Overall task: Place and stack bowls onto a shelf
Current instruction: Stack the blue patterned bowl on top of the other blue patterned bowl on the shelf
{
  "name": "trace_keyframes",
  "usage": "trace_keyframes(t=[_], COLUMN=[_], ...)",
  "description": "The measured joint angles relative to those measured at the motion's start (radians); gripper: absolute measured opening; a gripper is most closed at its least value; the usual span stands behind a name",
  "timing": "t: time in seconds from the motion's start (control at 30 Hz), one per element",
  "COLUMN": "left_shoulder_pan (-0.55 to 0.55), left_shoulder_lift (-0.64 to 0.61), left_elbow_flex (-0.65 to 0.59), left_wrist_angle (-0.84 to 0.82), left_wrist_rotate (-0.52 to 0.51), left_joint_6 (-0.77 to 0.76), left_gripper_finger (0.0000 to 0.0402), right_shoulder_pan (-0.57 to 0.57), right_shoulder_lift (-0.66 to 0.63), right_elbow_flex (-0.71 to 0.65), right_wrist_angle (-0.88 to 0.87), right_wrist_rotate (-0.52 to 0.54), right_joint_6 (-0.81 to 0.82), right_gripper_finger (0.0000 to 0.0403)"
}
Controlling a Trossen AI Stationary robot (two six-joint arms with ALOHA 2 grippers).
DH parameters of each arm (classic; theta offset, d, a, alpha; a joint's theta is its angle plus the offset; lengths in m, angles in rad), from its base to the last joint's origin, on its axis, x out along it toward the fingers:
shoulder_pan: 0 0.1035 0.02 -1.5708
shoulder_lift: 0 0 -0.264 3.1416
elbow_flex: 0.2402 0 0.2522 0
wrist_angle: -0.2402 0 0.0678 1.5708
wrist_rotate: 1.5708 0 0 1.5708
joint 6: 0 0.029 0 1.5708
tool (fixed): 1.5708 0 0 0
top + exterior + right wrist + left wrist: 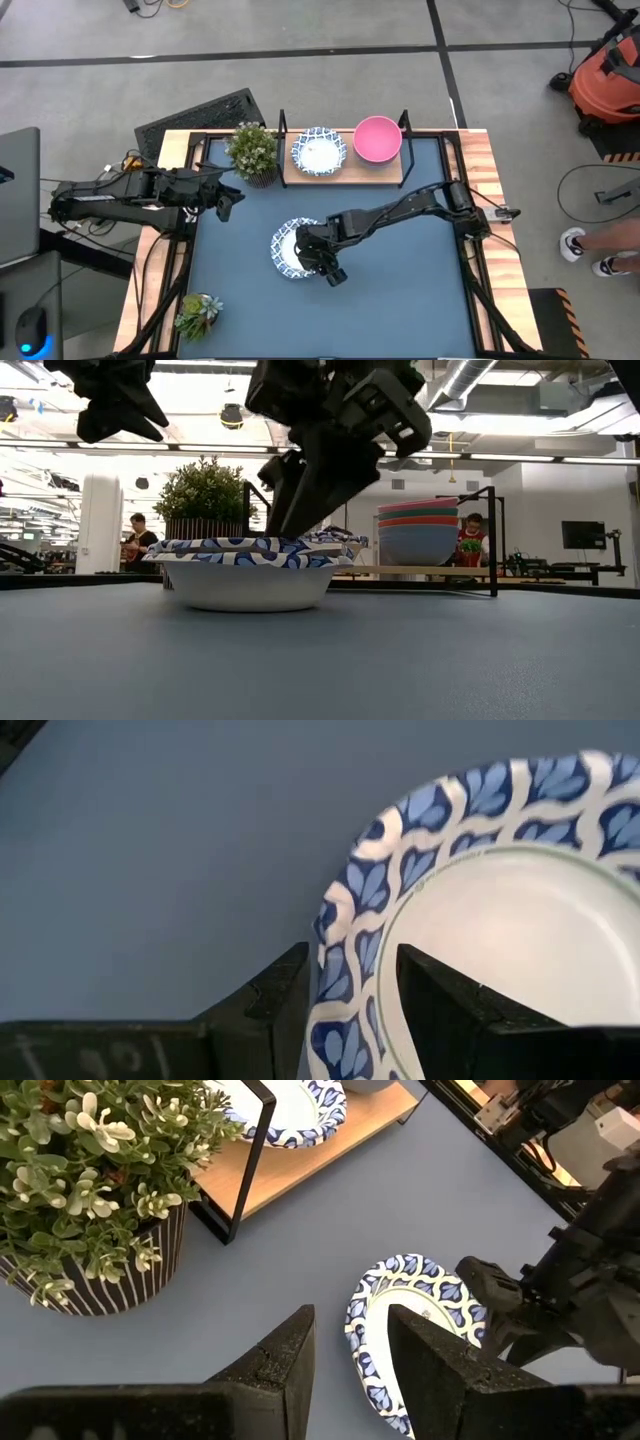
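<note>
A white bowl with a blue patterned rim (283, 250) sits with its base on the blue tabletop, near the middle; it also shows in the low view (245, 568). My right gripper (352, 982) is part open around its rim, over its near-right part (322, 262). The shelf (345, 172) stands at the far edge. It holds a second white-and-blue bowl (319, 152) and a pink bowl (377, 139) that tops a stack (430, 532). My left gripper (228, 198) hangs open and empty at the left, beside a potted plant. My right gripper straddles the bowl's blue patterned rim (335, 988), one finger (270, 1005) outside the bowl and the other (440, 1015) inside it. The fingers come from above, slanting down (290, 510). The bowl stands upright with its base on the tabletop.
A tall potted plant (253, 150) stands just left of the shelf, close to my left gripper. A small plant (198, 315) sits at the near left corner. Black posts (283, 125) rise at the shelf's ends. People show in the room beyond (135, 538).
</note>
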State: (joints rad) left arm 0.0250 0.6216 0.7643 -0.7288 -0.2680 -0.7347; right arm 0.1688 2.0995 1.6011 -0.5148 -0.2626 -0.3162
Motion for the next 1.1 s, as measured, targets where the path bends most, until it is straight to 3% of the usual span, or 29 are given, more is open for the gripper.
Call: trace_keyframes(t=[0.33,0.73,0.9,1.1], left_shoulder_pan=[0.0,0.0,0.0,0.0], left_shoulder_lift=[0.0,0.0,0.0,0.0], left_elbow_flex=[0.0,0.0,0.0,0.0], left_wrist_angle=[0.0,0.0,0.0,0.0], left_wrist_rotate=[0.0,-0.001,-0.001,-0.001], left_joint_6=[0.01,0.012,0.013,0.018], left_gripper_finger=[0.0112,0.0112,0.0112,0.0112], right_shoulder_pan=[0.002,0.001,0.001,-0.005], right_shoulder_lift=[0.0,0.0,0.0,-0.008], right_elbow_flex=[-0.024,-0.023,-0.022,-0.012], right_wrist_angle=[0.032,0.029,0.02,-0.022], right_wrist_rotate=[0.029,0.028,0.026,0.027], right_joint_6=[0.049,0.039,0.037,0.064], right_gripper_finger=[0.0166,0.0078,0.0018,0.0016])
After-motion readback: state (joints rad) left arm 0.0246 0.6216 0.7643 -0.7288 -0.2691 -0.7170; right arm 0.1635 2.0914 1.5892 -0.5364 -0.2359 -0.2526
